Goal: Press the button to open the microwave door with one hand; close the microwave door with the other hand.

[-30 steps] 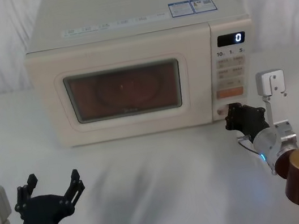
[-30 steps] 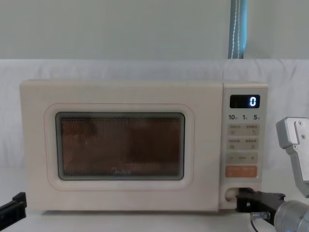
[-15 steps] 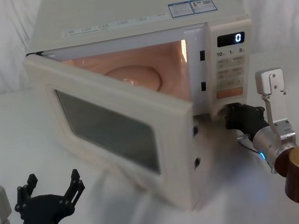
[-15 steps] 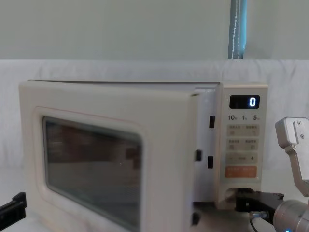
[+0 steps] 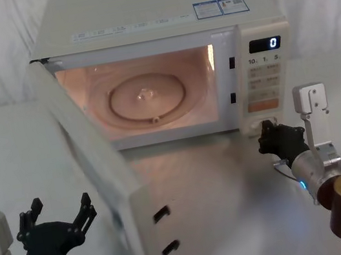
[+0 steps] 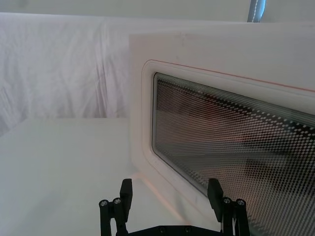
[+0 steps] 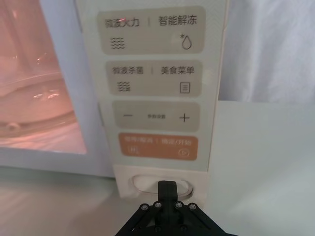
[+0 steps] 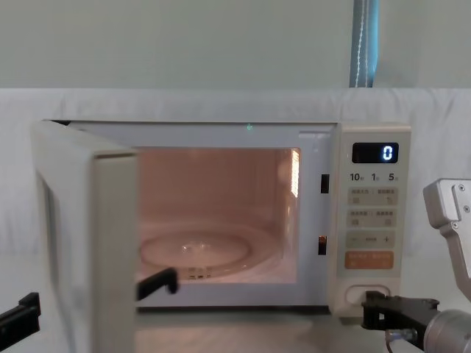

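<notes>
The cream microwave stands at the back of the table with its inside lit. The microwave door hangs wide open, swung out on its left hinge toward me; its window is right in front of my left gripper. That gripper is open, low at the front left, just outside the door. My right gripper is shut, and its tip is at the wide cream button at the foot of the control panel. Whether it touches the button I cannot tell.
A glass turntable lies in the cavity. The display reads 0, with an orange key above the button. A grey bracket rises from my right wrist. White cloth covers the table and the wall behind.
The door went from shut to wide open, swinging out to the left. My right gripper stayed at the button and eased slightly back. The left gripper has not moved.
</notes>
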